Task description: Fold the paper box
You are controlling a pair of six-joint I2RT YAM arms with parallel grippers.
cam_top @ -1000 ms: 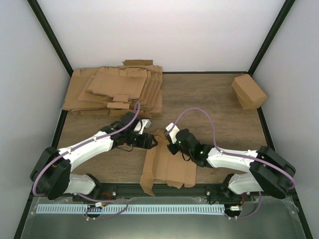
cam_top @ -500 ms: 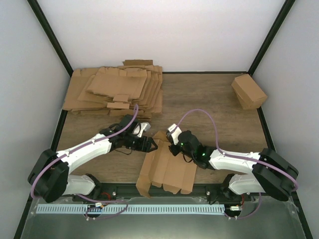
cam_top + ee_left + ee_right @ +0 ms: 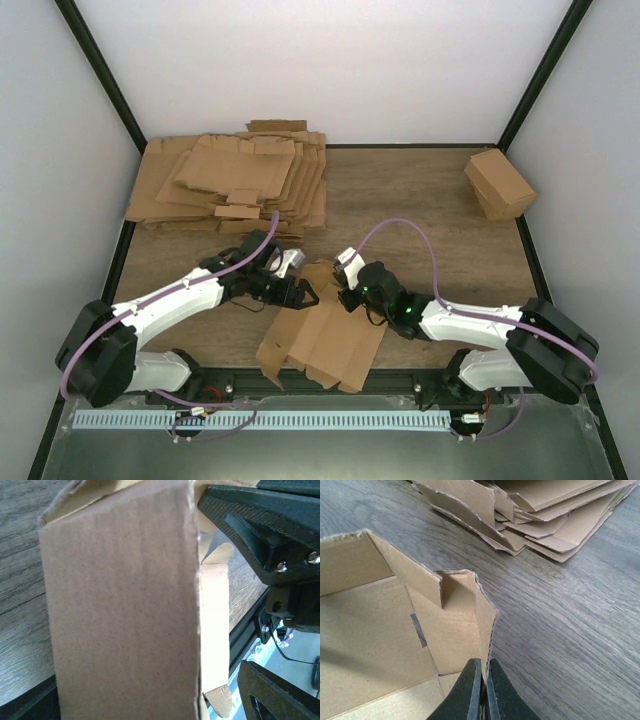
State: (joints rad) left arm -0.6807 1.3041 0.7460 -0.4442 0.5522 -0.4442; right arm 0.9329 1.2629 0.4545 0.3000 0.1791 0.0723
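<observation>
Two arms meet over the paper box point(image 3: 320, 345), its near edge overhanging the table point(image 3: 430, 200) at 6 o'clock, with bare wood toward 1 o'clock; from the left wrist, the left gripper point(image 3: 225, 585) spreads wide beside a raised panel; from the right wrist, the right gripper point(image 3: 482, 680) pinches a flap's edge.

A bench point(image 3: 430, 215) with a dark wood-grain top fills the middle of a booth. A plain white back wall point(image 3: 320, 70) rises behind it, with a pale left wall point(image 3: 45, 200) and right wall point(image 3: 600, 200) closing the sides. 2 black posts point(image 3: 105, 75) slant up from the far corners. A black rail point(image 3: 400, 380) edges the near side, above a grey metal plate point(image 3: 330, 455) bearing a white slotted strip point(image 3: 320, 421). The light is soft and even.
</observation>
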